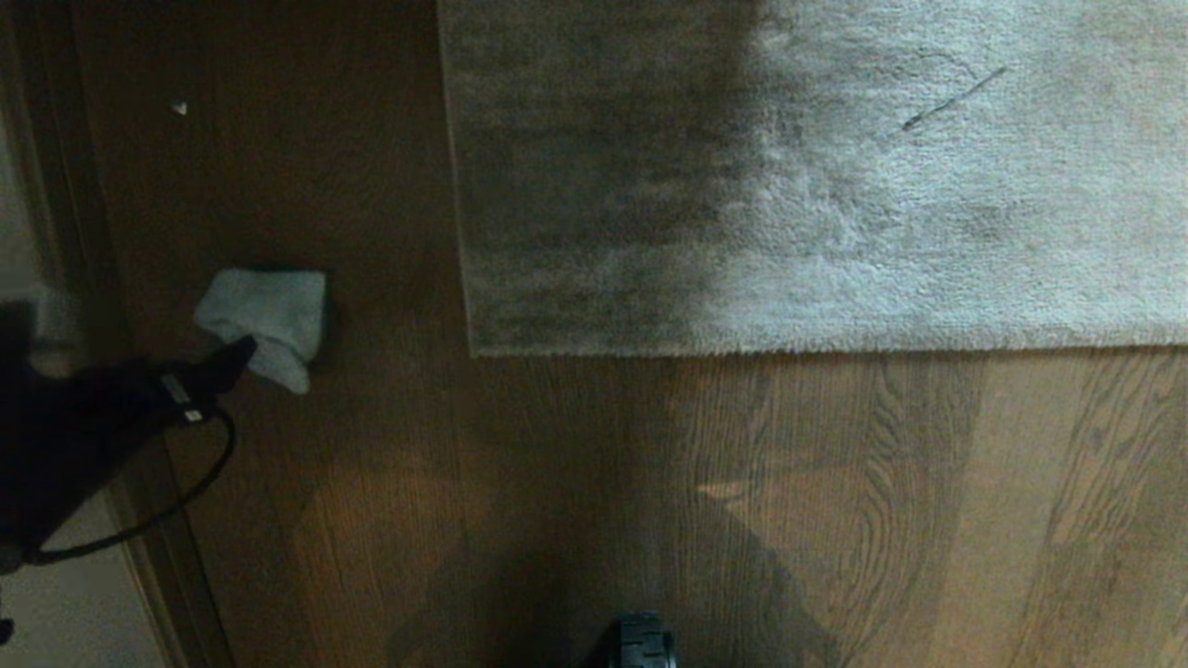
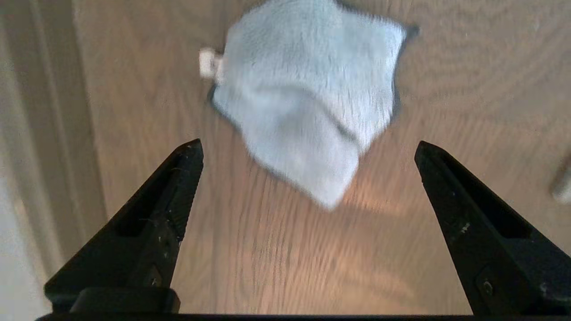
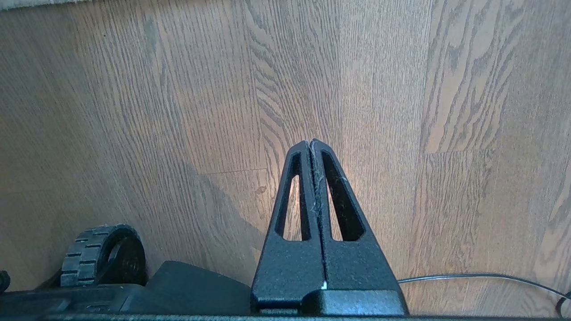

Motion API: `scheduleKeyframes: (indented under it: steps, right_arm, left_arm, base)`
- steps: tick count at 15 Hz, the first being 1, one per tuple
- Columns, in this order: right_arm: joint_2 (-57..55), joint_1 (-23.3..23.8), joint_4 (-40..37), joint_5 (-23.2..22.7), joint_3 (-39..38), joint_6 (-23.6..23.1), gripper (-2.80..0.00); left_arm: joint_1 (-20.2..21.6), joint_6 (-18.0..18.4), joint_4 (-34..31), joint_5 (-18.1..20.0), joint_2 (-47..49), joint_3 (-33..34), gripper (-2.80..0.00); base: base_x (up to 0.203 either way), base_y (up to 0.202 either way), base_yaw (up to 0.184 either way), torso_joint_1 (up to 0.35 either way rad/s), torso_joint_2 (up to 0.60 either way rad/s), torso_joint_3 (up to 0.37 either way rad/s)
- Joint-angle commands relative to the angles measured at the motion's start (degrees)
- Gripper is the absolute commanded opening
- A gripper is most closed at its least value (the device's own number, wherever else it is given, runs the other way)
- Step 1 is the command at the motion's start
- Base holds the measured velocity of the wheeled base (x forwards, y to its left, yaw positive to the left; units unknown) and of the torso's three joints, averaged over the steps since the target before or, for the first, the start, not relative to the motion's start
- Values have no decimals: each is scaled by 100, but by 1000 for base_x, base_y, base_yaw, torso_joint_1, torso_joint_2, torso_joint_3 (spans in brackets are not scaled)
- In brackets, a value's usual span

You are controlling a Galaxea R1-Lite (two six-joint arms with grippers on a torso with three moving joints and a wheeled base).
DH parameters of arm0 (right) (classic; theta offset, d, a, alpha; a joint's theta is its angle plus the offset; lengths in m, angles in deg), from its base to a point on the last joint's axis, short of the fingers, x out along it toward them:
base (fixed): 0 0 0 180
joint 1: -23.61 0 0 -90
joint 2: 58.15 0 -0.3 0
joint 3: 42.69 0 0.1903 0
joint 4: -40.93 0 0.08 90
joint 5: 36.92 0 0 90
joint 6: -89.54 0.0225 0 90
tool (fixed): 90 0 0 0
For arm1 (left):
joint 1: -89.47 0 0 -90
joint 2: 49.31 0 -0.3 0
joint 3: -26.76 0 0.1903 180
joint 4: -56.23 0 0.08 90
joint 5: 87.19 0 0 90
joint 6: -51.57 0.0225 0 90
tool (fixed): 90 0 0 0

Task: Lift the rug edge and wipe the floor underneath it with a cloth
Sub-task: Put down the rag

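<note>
The cloth (image 1: 264,325) lay crumpled on the floor (image 1: 575,482), well to the left of the rug (image 1: 817,176) and apart from it, its folded corner pointing toward the robot. The rug lay flat, its near edge running straight across the head view and its left edge running away from the robot. The left gripper (image 2: 308,151) hung above the floor just short of the cloth, its fingers (image 2: 178,178) spread wide and holding nothing, the arm reaching in from the left side. The right gripper (image 3: 310,142) pointed down at bare floor beside a base wheel (image 3: 96,254), fingers pressed together and empty.
</note>
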Motion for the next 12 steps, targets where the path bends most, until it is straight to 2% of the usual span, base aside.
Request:
scheduleKeyframes:
  steps: [1, 6, 10, 11, 12]
  right_arm:
    - [-7, -2, 5, 4, 0, 6, -280]
    - [-7, -2, 5, -4, 0, 6, -280]
    - [-7, -2, 5, 2, 0, 6, -280]
    - [-7, -2, 5, 4, 0, 6, -280]
    - [-7, -2, 5, -4, 0, 6, -280]
  left_arm:
    - [34, -3, 36, 3, -419, 372, 0]
    - [21, 3, 36, 32, -901, 983, 0]
    - [-79, 46, 29, 72, -1121, 1147, 0]
    - [-127, 49, 27, 65, -1174, 1204, -280]
    - [-138, 73, 28, 63, -1244, 1277, -280]
  base:
    - [0, 0, 0, 0, 0, 0]
    - [0, 0, 0, 0, 0, 0]
    - [0, 0, 0, 0, 0, 0]
    - [0, 0, 0, 0, 0, 0]
    - [0, 0, 0, 0, 0, 0]
